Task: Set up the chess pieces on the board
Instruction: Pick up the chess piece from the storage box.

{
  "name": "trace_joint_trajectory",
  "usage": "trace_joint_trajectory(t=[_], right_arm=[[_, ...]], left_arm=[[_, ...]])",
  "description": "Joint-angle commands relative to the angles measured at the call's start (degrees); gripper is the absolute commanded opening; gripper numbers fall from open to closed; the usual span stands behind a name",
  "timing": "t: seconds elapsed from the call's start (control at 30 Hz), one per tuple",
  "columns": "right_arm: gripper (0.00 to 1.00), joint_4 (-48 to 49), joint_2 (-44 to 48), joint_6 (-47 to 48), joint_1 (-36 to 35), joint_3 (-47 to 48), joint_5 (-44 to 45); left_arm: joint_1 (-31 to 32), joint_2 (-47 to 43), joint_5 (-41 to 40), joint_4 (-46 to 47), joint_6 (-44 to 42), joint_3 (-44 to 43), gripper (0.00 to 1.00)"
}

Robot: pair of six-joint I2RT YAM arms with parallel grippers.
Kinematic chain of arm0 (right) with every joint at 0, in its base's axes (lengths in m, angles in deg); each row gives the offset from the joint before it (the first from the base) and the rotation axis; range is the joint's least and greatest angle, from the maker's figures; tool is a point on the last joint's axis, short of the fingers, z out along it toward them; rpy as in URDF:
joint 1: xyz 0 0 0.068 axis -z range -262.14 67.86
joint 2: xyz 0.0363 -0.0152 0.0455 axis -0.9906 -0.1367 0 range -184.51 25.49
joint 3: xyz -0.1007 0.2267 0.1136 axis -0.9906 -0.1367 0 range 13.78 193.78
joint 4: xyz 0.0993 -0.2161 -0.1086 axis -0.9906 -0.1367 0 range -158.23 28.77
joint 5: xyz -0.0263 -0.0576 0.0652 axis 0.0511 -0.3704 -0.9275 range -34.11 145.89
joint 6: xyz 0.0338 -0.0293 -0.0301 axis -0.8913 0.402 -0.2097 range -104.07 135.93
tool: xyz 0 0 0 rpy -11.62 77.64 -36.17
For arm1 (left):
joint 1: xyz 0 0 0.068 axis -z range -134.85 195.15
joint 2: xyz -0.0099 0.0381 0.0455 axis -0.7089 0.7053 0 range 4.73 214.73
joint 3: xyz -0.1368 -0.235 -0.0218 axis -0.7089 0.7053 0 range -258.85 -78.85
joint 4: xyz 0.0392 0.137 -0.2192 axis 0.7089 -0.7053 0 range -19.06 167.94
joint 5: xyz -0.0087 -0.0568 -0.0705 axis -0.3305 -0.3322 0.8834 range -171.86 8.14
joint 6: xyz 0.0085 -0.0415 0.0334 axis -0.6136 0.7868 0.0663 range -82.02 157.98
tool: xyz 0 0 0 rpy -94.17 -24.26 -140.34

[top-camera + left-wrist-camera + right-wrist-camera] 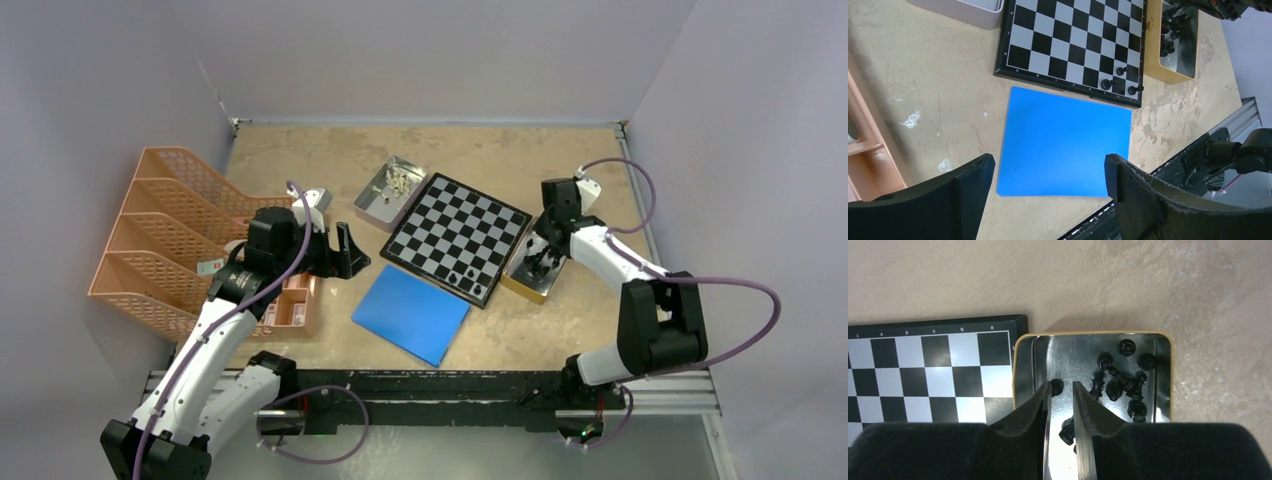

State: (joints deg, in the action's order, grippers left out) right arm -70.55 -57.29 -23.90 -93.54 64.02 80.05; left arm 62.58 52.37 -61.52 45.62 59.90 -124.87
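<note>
Right gripper [1062, 385] hangs low over a gold-rimmed tin [1168, 370], its jaws drawn almost together with only a thin slit between them. One black piece [1057, 386] sits right at the tip of one finger, and another black piece [1066, 432] shows in the slit further back. Whether either is actually pinched cannot be told. More black chess pieces [1128, 385] lie jumbled in the tin's right half. The tin lies along the right edge of the board [923, 370], just beside it, toward the right edge of the table [300, 160].

Three black pieces [1120, 71] stand upright on the board at its corner nearest the arms, next to the tin. The other squares in view are bare.

Left gripper [1048, 165] hovers with its jaws spread wide, holding nothing, above the bare table to the left of a blue sheet [1063, 125] that lies flat just in front of the board. A grey tin [375, 205] holding cream pieces [400, 182] lies at the board's far left side. A peach file rack [160, 230] stands at the table's left edge.
</note>
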Motion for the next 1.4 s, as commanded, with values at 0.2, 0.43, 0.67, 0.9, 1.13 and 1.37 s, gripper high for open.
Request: trace_joint_trajectory(t=[0.2,0.43,0.67,0.9,1.13,1.37], right_arm=[[0.26,9.06,-2.56,-1.77,1.15,-3.76,-4.81],[0.26,11.6,-4.2,-1.92,1.28,-4.94,-5.88],[0.25,13.4,-6.95,-1.28,1.29,-4.96,-8.36],[0.23,13.42,-7.74,-0.98,1.29,-5.37,-8.57],[0.2,12.61,-7.16,-0.49,1.29,-5.63,-8.17],[0.13,10.81,-5.44,0.06,1.29,-5.76,-7.92]], left_arm=[[0.32,-0.99,0.29,1.55,-0.29,-0.21,0.81],[0.32,-0.71,0.49,1.55,-0.38,-0.26,0.81],[0.32,-0.54,0.58,1.55,-0.38,-0.29,0.81],[0.32,-0.37,0.47,1.55,-0.35,-0.27,0.81],[0.32,-0.39,0.19,1.47,-0.29,-0.21,0.81],[0.32,-0.44,0.14,1.46,-0.22,-0.21,0.81]])
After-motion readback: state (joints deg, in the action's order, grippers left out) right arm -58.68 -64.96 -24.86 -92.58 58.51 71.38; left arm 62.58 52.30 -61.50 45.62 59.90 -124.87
